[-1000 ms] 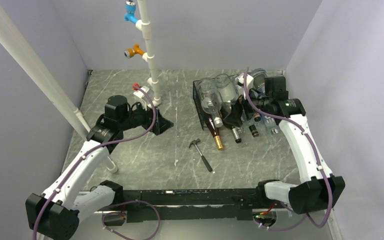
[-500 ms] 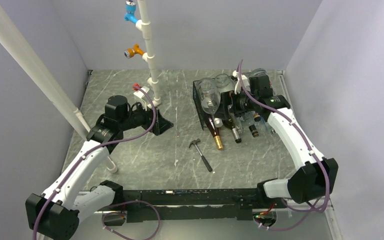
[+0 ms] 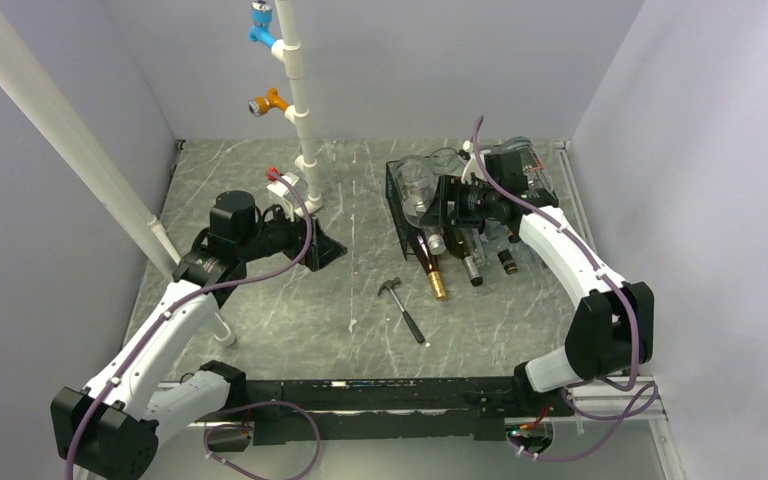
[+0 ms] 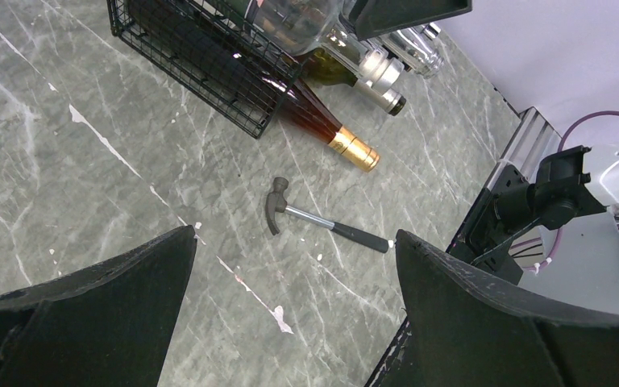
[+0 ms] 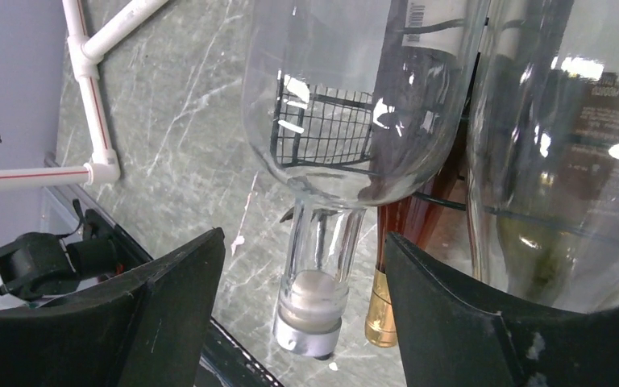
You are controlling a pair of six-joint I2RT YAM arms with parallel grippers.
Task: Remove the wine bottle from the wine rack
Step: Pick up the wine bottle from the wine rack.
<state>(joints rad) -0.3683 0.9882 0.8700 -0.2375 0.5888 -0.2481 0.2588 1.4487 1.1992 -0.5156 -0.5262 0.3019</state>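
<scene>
R. hand (image 5: pixel 302 238): fingers spread, one on each side of the neck of the clear glass wine bottle w/ silver screw cap (image 5: pixel 346 121). Gaps show on both sides and no contact is visible.

L. hand (image 4: pixel 294 232): spread wide, holding nothing, hovering over the grey marbled surface (image 4: pixel 64 161), well apart from the rack.

Task item: clear bottle lies on its side on the upper tier of the black wire-mesh wine rack (image 4: pixel 201 60). Its neck overhangs the rack's front edge.

Adjacent: 2nd clear bottle w/ dark label (image 5: pixel 564 145) just beside it on the right; can't tell if touching. Dark amber bottle w/ gold foil top (image 4: pixel 322 125) lies lower down, neck pointing out over the surface.

Misc.: small black-headed hammer (image 4: pixel 306 218) on the surface, near the rack front.

Step in hand (est.): closing for the grasp.

Handling notes:
- Centre the neck between the fingers before the squeeze.
- Grip near the shoulder, not the cap; glass is slick.
- Raise the bottle clear of the wavy wire first, then draw it out along its own axis.
- Keep the right finger off the neighbouring bottle, or it may roll.
</scene>
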